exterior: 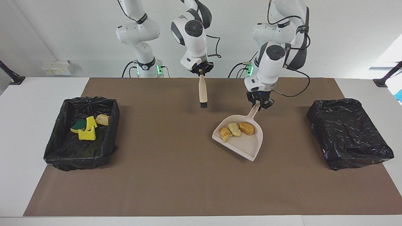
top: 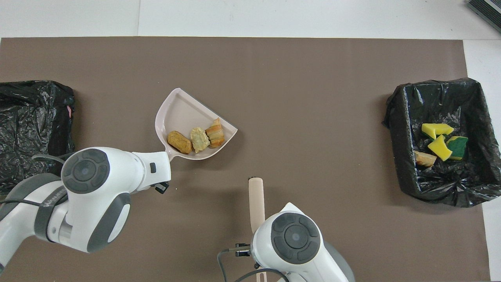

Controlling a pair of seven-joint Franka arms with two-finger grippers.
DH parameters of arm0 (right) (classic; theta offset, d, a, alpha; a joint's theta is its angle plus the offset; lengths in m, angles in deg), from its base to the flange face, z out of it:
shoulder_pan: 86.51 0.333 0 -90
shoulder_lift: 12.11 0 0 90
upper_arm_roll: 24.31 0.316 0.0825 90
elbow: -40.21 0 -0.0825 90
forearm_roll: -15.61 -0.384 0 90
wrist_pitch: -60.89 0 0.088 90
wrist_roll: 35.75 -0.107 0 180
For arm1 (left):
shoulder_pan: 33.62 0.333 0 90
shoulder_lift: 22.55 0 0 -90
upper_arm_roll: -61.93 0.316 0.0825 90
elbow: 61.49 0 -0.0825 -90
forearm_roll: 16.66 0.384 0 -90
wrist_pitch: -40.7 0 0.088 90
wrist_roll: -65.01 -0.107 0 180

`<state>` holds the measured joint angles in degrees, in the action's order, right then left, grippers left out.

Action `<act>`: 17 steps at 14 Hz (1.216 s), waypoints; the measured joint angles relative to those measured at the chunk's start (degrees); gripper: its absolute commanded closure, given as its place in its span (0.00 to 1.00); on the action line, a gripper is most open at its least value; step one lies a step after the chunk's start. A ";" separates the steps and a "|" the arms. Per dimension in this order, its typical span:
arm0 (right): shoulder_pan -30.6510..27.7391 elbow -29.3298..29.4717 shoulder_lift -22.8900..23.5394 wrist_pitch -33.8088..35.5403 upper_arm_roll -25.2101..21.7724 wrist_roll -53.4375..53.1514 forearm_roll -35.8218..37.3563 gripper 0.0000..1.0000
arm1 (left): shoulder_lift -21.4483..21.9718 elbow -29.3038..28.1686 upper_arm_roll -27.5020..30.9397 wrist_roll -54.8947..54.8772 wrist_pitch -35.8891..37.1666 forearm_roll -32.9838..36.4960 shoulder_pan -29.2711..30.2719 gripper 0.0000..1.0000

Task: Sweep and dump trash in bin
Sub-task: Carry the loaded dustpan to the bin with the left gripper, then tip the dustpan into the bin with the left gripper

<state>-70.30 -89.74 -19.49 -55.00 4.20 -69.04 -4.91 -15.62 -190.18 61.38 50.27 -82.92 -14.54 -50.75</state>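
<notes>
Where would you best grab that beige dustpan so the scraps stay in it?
By its handle, from above. The dustpan has one narrow stem rising from its closed end, where the left gripper is shut on it now. Three scraps lie against that end; the wide lip is open.

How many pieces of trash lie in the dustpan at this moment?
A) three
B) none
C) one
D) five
A: three tan-orange chunks sit side by side in the beige dustpan, near its handle end, which the left gripper holds above the brown mat.
</notes>
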 measured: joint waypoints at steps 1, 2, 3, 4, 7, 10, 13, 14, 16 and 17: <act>1.06 -0.17 0.81 -1.44 0.01 -0.05 0.08 1.00 | 0.11 1.47 0.05 -0.01 1.67 -0.49 1.43 1.00; 2.09 -0.28 1.62 -2.72 0.00 -0.47 0.68 1.00 | 0.17 2.81 0.08 -0.07 3.07 -1.18 2.80 1.00; 3.27 -0.35 2.59 -4.12 0.00 -1.94 2.28 1.00 | 0.19 4.19 0.10 -0.20 4.51 -1.54 4.17 1.00; 4.66 -0.42 3.82 -5.81 0.00 -4.05 4.05 1.00 | 0.23 5.56 0.11 -0.42 5.86 -1.68 5.51 1.00; 8.79 -0.41 8.88 -10.44 0.03 -11.35 9.22 1.00 | 0.29 9.29 0.13 -0.86 9.67 -1.80 8.73 1.00; 9.96 0.18 11.72 -12.43 0.02 -14.62 11.04 0.00 | 0.30 13.16 0.14 -1.99 13.44 -2.20 13.05 1.00; 9.88 2.05 11.77 -10.00 -0.21 -14.63 11.91 0.00 | 0.34 16.08 0.29 -3.19 15.03 -3.40 18.33 1.00; 9.74 3.31 11.75 -8.12 -0.36 -14.63 12.24 0.00 | 0.37 17.78 0.42 -3.33 16.28 -4.21 20.15 1.00; 8.90 6.53 11.60 -3.88 -0.77 -14.62 12.88 0.00 | 0.43 22.28 0.76 -5.89 20.51 -4.67 24.31 1.00; 7.79 8.37 11.34 -1.65 -0.83 -14.43 13.02 0.00 | 0.44 23.97 1.05 -7.34 21.83 -4.75 26.06 1.00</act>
<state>-62.51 -81.38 -8.15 -56.65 3.37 -83.47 8.11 -15.17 -166.21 62.42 42.93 -61.09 -19.29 -24.69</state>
